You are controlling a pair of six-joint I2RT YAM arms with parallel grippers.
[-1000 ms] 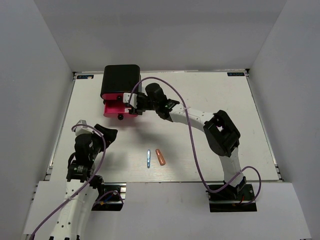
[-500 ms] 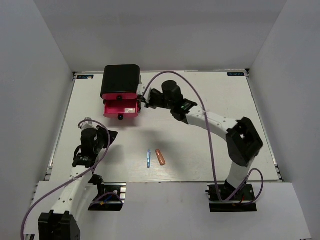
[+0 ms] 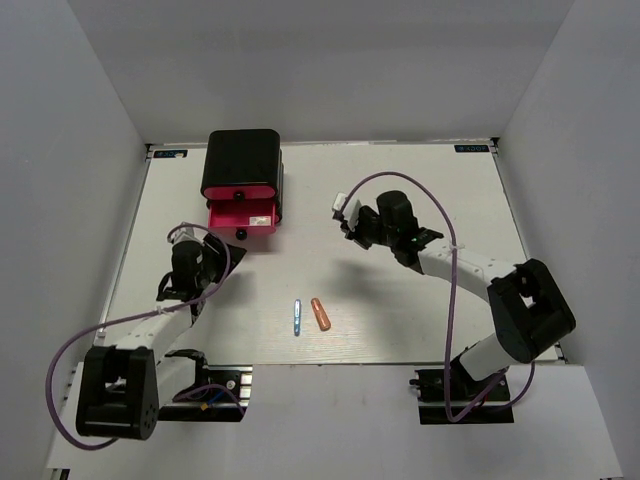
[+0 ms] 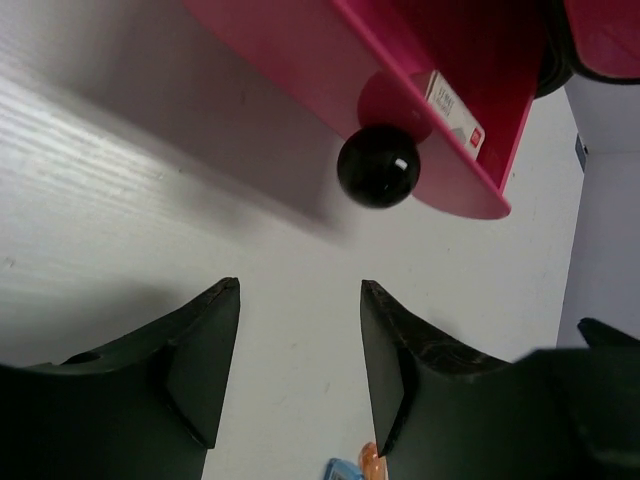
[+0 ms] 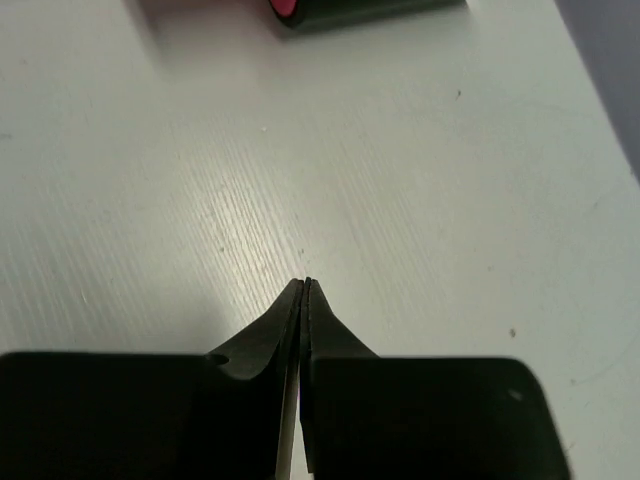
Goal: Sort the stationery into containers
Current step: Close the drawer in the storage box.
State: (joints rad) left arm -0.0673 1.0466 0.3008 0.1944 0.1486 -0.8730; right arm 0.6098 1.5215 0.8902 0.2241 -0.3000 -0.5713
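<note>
The containers are pink drawers (image 3: 243, 215) in a black box (image 3: 243, 160). One drawer is pulled out, its black knob (image 4: 378, 167) just ahead of my left gripper (image 4: 300, 290), which stands open over bare table with nothing between its fingers. A white eraser (image 4: 455, 108) lies inside that open drawer. From above, the left gripper (image 3: 218, 246) sits just below and left of the drawer front. A thin blue pen (image 3: 297, 317) and an orange marker (image 3: 320, 313) lie side by side on the table near the front. My right gripper (image 3: 343, 212) is shut and empty, right of the box.
The white table (image 3: 420, 290) is enclosed by grey walls on three sides. In the right wrist view the shut right gripper (image 5: 305, 283) hovers low over the table, with the box corner (image 5: 370, 10) at the top edge. Purple cables loop over both arms.
My right arm has drawn back from the drawers to the right. My left arm has come down and slightly towards the open drawer's knob.
</note>
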